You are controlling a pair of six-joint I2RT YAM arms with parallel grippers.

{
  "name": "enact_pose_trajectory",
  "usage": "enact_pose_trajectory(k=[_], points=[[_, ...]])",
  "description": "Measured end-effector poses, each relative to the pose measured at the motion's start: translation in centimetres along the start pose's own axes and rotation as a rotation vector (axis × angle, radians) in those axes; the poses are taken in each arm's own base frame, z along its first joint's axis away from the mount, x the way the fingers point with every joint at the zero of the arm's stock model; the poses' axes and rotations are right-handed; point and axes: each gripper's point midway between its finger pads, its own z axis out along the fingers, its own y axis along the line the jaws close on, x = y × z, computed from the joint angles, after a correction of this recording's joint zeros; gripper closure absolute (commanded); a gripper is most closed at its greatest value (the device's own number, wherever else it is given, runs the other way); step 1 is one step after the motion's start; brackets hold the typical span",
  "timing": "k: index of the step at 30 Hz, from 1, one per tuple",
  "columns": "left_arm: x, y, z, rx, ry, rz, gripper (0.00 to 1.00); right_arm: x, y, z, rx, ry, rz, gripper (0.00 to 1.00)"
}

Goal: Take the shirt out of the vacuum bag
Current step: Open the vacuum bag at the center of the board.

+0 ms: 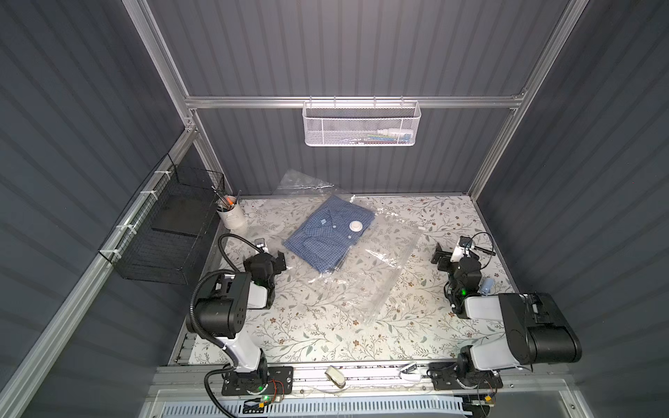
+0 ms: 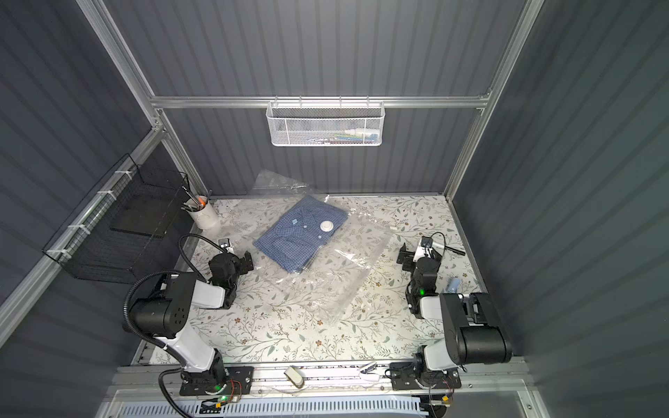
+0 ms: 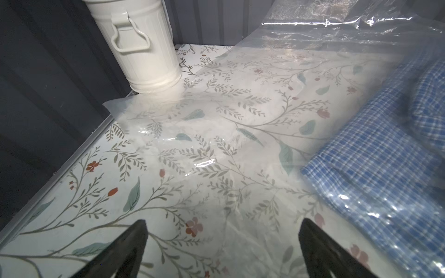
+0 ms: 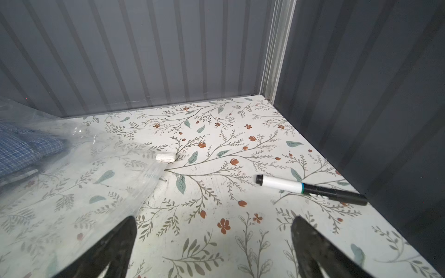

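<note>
Between my left gripper (image 1: 279, 260) and right gripper (image 1: 438, 255), flat on the floral-print tabletop (image 1: 307, 336), lies the large clear glossy plastic vacuum bag (image 1: 365, 289) w/ round white valve cap (image 1: 355, 226). Folded blue checked shirt (image 1: 322, 237) sits inside it, nearer my left. Both grippers spread wide, empty. Bag plastic just ahead of left tips; bag corner + black-and-white marker pen (image 4: 310, 189) ahead of right.

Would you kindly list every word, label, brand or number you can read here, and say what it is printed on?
Nothing here reads clearly enough to quote.
Pale label on the shirt collar: too small to read.
Marker, white barrel: no print legible.
Things in the hanging white basket: blurred behind the mesh.
</note>
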Motion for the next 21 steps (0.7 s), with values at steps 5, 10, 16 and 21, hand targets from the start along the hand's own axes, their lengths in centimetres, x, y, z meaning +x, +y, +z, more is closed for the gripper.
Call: enact_pose_trajectory(k=[5,10,16,21], points=[[0.0,0.0,0.0,0.0,0.0,0.0,0.01,0.0,0.0,0.0,0.0,0.0,0.0,0.01],[0.0,0.0,0.0,0.0,0.0,0.0,0.01,0.1,-0.2,0.0,0.007,0.005,0.005,0.01],[0.0,0.0,0.0,0.0,0.0,0.0,0.01,0.6,-1.5,0.2,0.039,0.026,0.03,0.01],[0.0,0.0,0.0,0.0,0.0,0.0,0.01,0.9,-1.5,0.2,0.038,0.038,0.035,0.01]])
